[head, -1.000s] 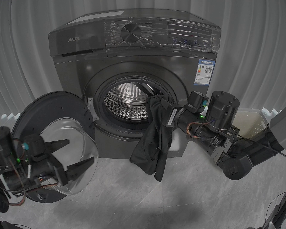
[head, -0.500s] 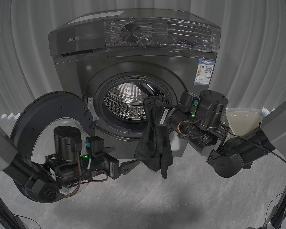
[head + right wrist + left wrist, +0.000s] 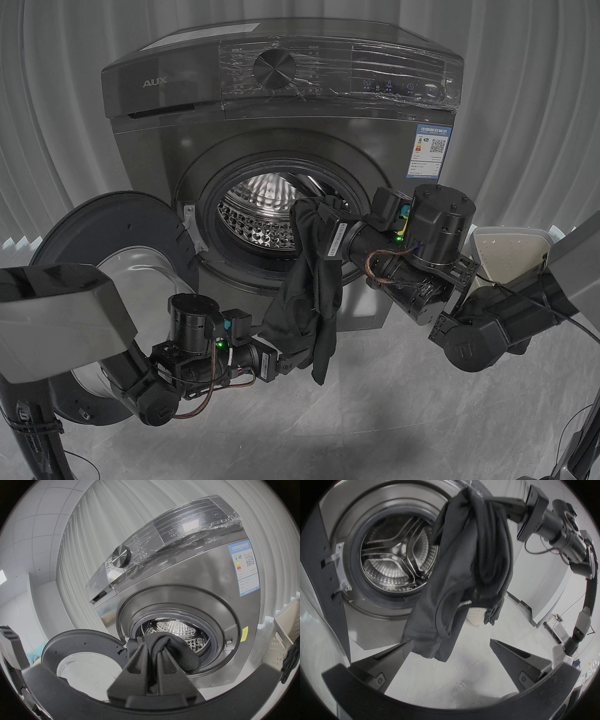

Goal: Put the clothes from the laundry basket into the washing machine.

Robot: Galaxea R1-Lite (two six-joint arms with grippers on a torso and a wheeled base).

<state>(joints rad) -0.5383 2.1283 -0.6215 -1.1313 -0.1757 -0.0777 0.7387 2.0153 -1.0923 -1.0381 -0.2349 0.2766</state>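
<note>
Head view: right gripper (image 3: 317, 211) is clamped on the top bunch of a black garment (image 3: 309, 294), holding it before the washer (image 3: 187, 144) at the 4 o'clock edge of the open port (image 3: 209, 203). The drum (image 3: 265, 212) lies at about 10 o'clock from that grip, close behind it. The garment's long axis runs near vertical, 12 to 6 o'clock, and its tail hangs past the port's lower edge, outside the drum. At 6 o'clock under the tail sits the left gripper (image 3: 299, 362), spread wide and holding nothing. In the left wrist view the hem hangs just above its fingers (image 3: 390, 656), nearer one of them; whether it touches cannot be told. The door (image 3: 106, 231) stands swung open at 9 o'clock of the port, and the basket (image 3: 509, 250) stands at 3 o'clock, beside the washer. By judgement, the right arm is nearer the port and carries the load, while the left is placed to lift the tail. The coming move likely turns on raising that tail clear of the lower edge so the whole garment passes inward.
</note>
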